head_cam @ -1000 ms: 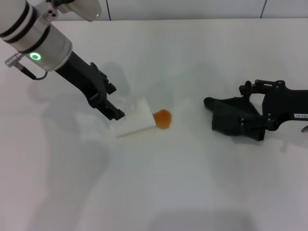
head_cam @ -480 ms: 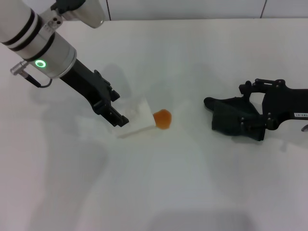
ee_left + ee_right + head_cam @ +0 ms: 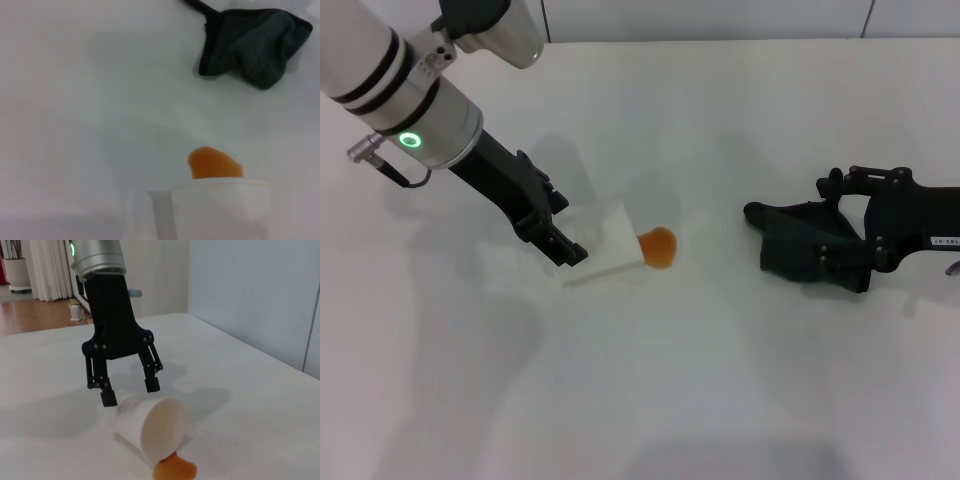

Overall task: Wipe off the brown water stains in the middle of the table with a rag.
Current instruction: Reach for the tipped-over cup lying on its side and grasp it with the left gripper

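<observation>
We see a white paper cup (image 3: 603, 247) lying on its side left of centre in the head view, its open mouth (image 3: 161, 428) facing right. Beyond, upper left in the right wrist view, hang pale curtains (image 3: 50, 267) over a wooden floor (image 3: 35, 317).

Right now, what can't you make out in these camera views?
Head view: the right gripper covers part of the rag.
Left wrist view: the paper cup below the left gripper, cut by the edge, hides part of the brown water stains.
Right wrist view: the edge cuts the stains.
</observation>
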